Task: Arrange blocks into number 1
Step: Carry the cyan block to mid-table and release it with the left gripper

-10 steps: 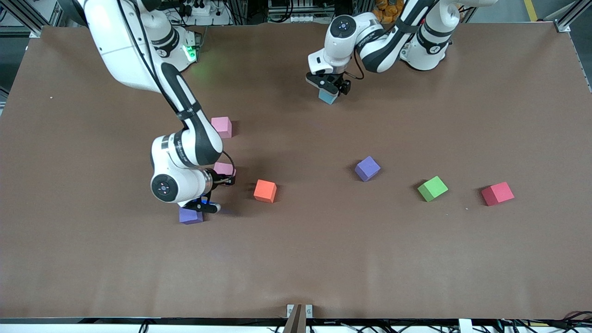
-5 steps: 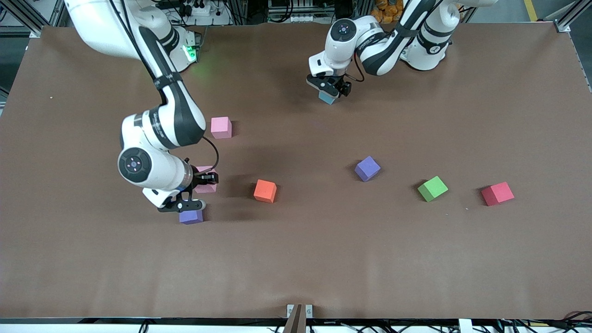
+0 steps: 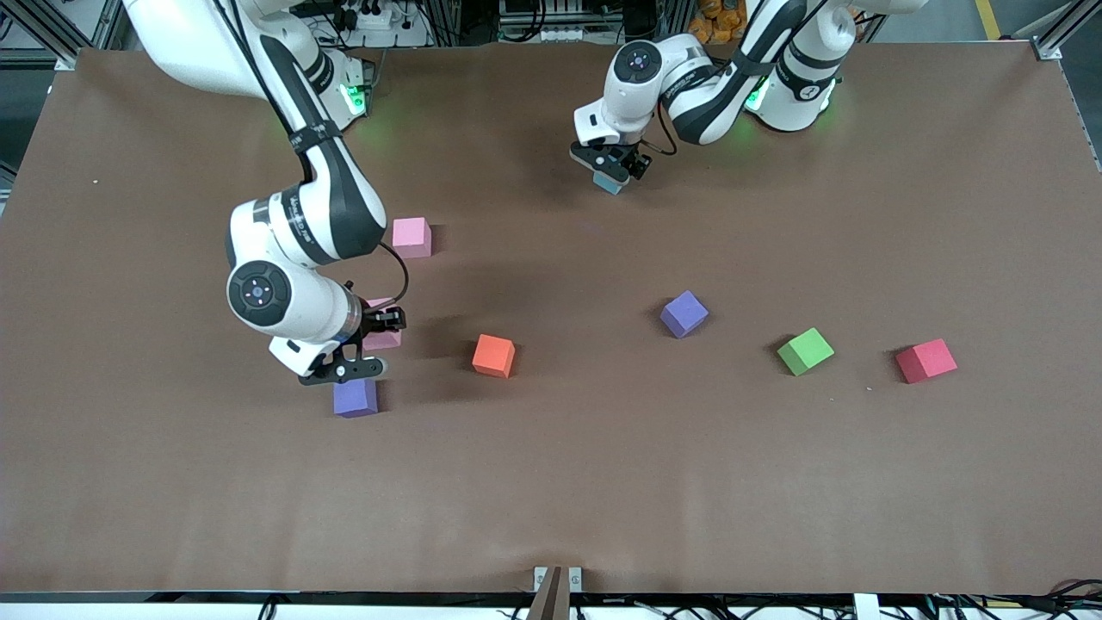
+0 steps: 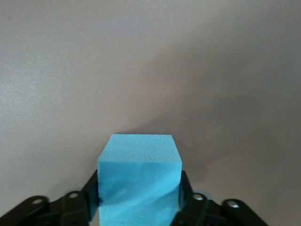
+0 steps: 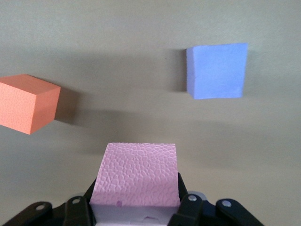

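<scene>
The right claw [image 3: 372,344] pinches a pink matte foam cube [image 5: 136,173], hanging over the bench [image 3: 603,482] beside the purple foam cube [image 3: 355,398] – its likely neighbour. The left claw [image 3: 613,164] is closing on a light blue foam cube [image 4: 140,176] near its base.
</scene>
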